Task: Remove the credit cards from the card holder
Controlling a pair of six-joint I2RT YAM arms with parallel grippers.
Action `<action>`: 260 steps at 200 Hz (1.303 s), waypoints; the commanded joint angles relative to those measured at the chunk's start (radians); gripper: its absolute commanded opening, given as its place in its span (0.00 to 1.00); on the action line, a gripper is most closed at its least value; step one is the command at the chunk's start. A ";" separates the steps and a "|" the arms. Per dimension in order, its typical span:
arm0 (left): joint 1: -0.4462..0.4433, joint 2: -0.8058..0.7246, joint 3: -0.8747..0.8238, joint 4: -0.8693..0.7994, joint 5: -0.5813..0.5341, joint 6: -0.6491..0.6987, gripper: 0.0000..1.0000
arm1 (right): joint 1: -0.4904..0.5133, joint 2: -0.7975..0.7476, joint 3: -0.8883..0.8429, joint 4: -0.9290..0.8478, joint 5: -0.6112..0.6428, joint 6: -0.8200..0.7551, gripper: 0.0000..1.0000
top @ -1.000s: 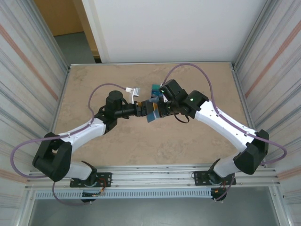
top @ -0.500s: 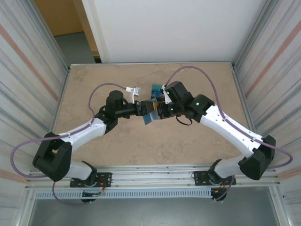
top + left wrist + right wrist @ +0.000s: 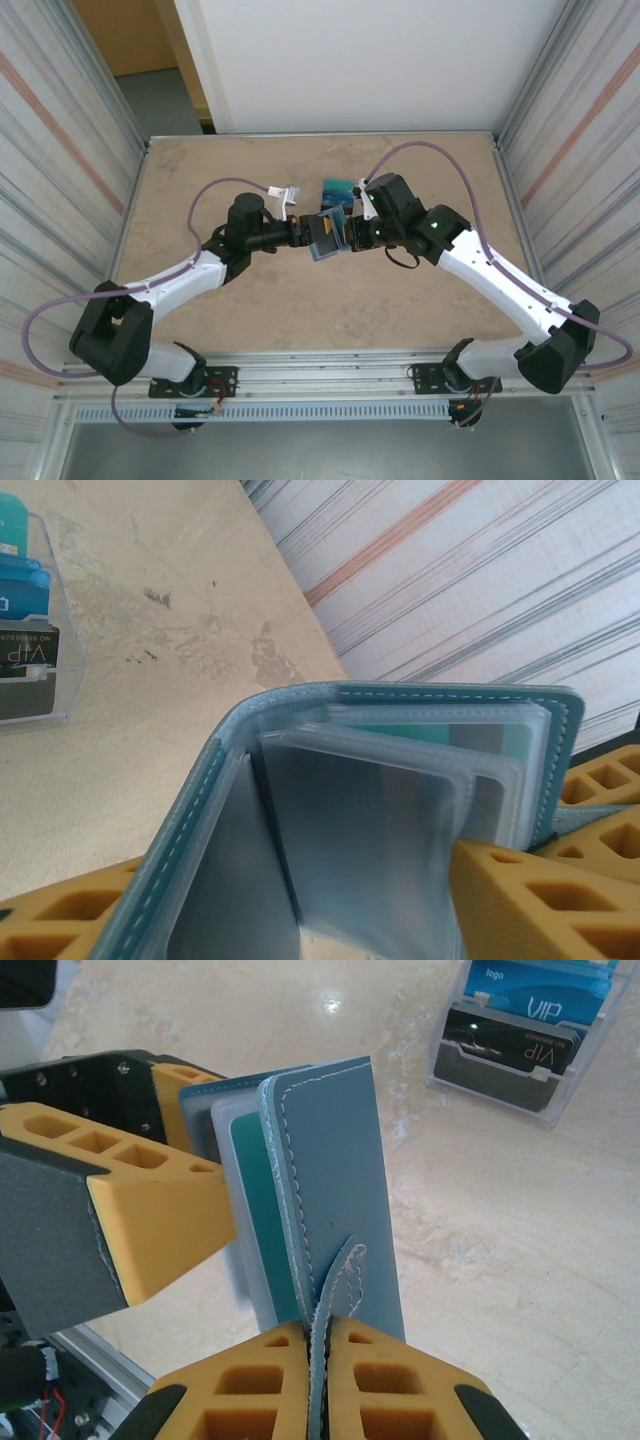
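Right claw (image 3: 318, 1345) first: clamped tight on the card holder (image 3: 330, 1160) by its strap, held spread above mid-surface (image 3: 400, 310). Left claw (image 3: 300, 920): pads flanking its other leaf, pinching or not, cannot tell. Judged step: bracing the holder (not yet pulling). Next: calls for a fine pinch on the sleeved teal card (image 3: 248, 1190). Counted: two claws, one holder, one clear tray (image 3: 480, 1075) just far of it, three credit cards (image 3: 545, 995) inside.

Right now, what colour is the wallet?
Slate blue card holder, pale stitching; clearest in right wrist view.
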 commanded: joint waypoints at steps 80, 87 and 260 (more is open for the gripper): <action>-0.001 -0.011 0.020 0.044 0.050 -0.016 0.89 | -0.114 -0.104 -0.133 0.225 -0.236 0.090 0.00; -0.002 -0.011 0.023 0.044 0.055 -0.016 0.92 | -0.114 -0.104 -0.132 0.219 -0.227 0.088 0.00; -0.009 0.036 0.036 -0.007 0.035 0.005 0.21 | -0.094 -0.069 -0.052 0.165 -0.200 0.101 0.01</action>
